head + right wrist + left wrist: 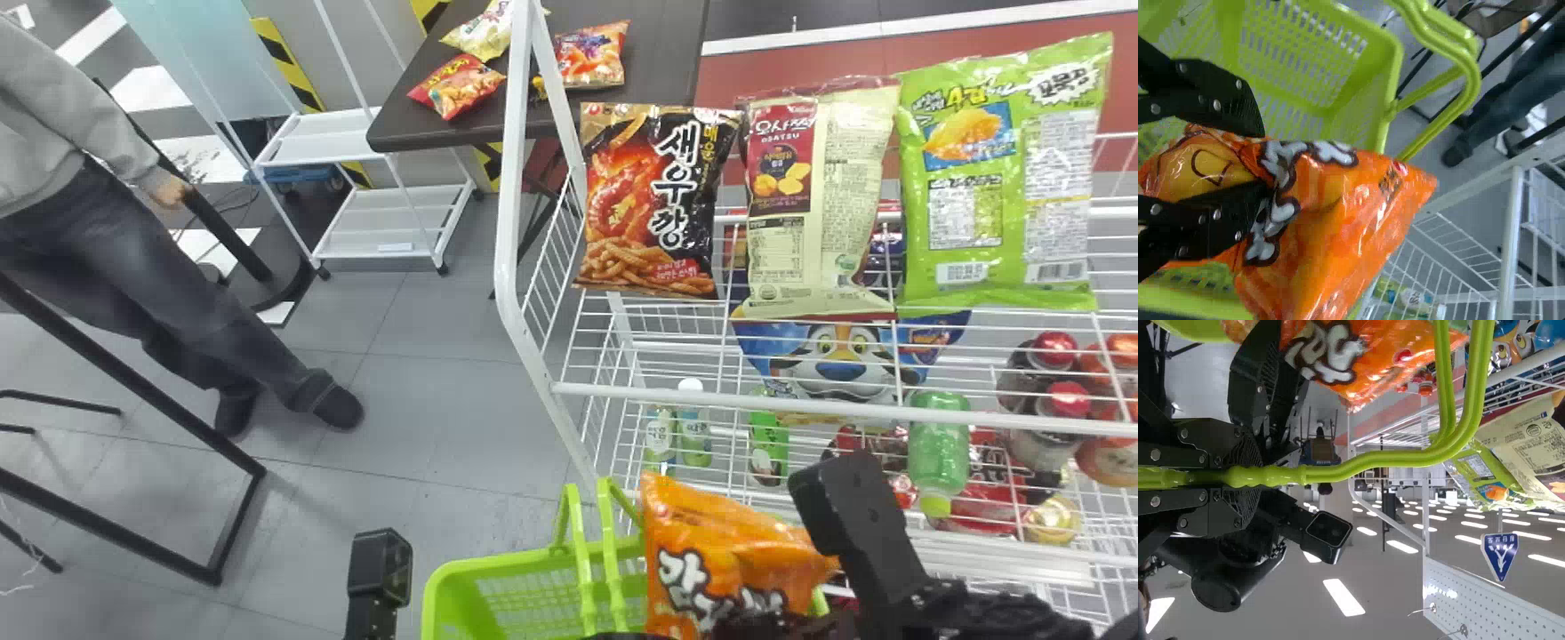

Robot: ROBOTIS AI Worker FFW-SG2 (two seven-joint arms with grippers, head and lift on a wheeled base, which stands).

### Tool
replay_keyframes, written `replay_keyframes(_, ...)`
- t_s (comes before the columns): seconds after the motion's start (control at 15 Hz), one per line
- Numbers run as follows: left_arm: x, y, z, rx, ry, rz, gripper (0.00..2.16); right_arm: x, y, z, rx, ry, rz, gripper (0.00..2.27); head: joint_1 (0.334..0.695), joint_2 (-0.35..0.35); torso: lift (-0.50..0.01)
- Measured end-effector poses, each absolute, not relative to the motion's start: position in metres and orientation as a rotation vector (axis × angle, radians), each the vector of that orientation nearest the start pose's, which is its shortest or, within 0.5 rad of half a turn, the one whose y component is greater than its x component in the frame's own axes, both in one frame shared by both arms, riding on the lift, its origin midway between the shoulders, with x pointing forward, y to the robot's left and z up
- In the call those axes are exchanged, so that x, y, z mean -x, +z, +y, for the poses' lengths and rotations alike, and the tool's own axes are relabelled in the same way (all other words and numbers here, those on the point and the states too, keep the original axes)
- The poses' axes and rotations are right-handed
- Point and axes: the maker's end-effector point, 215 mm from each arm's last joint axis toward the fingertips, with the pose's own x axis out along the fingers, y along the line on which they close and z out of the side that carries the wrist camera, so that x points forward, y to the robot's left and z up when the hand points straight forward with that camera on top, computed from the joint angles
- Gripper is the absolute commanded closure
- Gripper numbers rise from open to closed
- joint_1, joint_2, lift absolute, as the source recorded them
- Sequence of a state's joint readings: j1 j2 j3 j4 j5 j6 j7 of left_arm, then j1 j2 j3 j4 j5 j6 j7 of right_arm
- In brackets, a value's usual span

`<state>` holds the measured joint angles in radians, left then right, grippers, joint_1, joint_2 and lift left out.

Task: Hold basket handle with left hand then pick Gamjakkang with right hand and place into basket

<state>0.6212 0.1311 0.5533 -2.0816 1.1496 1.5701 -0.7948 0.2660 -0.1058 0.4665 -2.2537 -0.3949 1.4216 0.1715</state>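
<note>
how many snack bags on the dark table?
3: pale yellow one at the head view's top, red one just below it, orange one right of the white rack frame. Frame may hide more.

White wire rack point(509, 222), at right in the head view — on its upper level, side by side, a black-and-red snack bag point(649, 204), a cream-and-maroon bag point(822, 204) and a light-green bag point(1005, 187). Lower down: a blue bag with a cartoon tiger point(840, 356), a green bottle point(939, 444) and red-capped containers point(1065, 398). Behind the rack, a dark table point(658, 53) bearing red point(456, 86), orange point(591, 55) and yellow point(484, 31) bags; beside it, a white shelved cart point(382, 227). Left wrist view — a blue triangular sign point(1499, 553) near a perforated white panel point(1491, 607).
</note>
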Motion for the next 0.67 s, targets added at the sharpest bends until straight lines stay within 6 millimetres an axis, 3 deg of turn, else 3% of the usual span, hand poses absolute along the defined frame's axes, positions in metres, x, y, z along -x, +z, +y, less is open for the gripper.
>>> replay_keyframes(0.2,-0.192,-0.367,0.150,1.344,-0.887,0.923,2.15,-0.253,-0.438,0.071,-0.200,0.919,0.988,0.06,0.695,0.350,-0.018)
replay_keyframes(0.4,-0.192,-0.367,0.150,1.343,-0.886,0.924,2.15,-0.285,-0.412,0.046,-0.252,0.877,0.879,0.05,0.695,0.350,-0.018)
replay_keyframes(0.6,-0.192,-0.367,0.148,1.342,-0.891,0.926,2.15,-0.279,-0.418,0.038,-0.285,0.878,0.895,0.06,0.695,0.350,-0.018)
replay_keyframes(0.67,-0.192,-0.367,0.147,1.342,-0.894,0.926,2.15,-0.288,-0.413,0.038,-0.294,0.861,0.838,0.06,0.695,0.350,-0.018)
